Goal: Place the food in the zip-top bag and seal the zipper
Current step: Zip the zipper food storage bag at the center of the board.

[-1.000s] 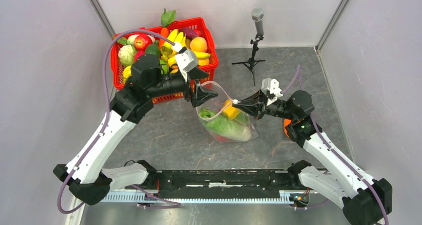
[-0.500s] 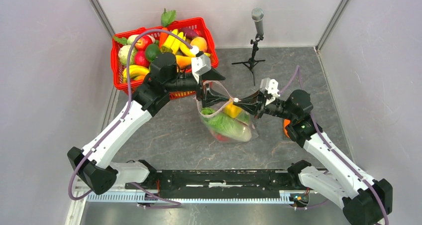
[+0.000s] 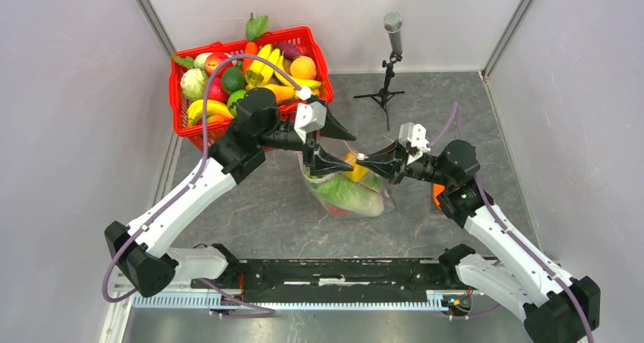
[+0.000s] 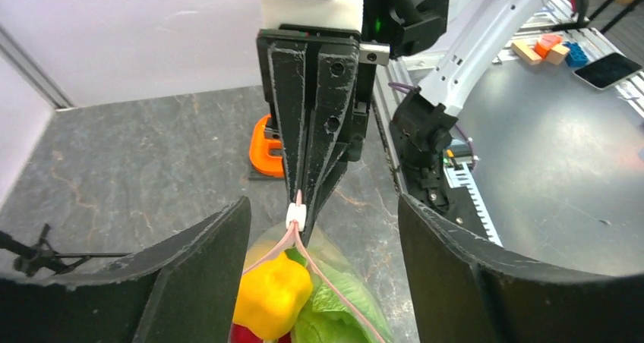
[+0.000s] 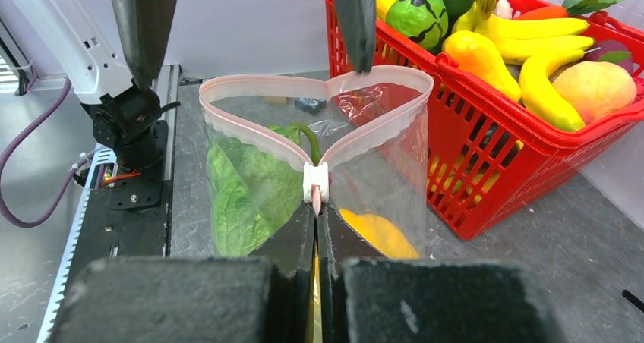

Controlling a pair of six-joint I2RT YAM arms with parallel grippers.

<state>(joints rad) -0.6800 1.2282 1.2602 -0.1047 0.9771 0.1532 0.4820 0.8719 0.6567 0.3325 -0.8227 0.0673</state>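
Your left claw (image 3: 332,144) has swung away from the red basket (image 5: 486,168) and now sits at the mouth of the zip-top bag (image 5: 383,142). Its jaws are spread wide and grip nothing. One finger (image 5: 355,24) tips onto the far rim, where the opening dips into a heart shape, while the other stands outside the bag. Your right claw (image 3: 368,161) stays pinched shut on the zipper (image 5: 250,140) just below its white slider (image 5: 315,182), holding the mouth up between the two arms. Inside you see the yellow bell pepper (image 4: 269,294) and the cabbage (image 5: 235,199). The bag rests on the surface (image 3: 258,214) near the basket.
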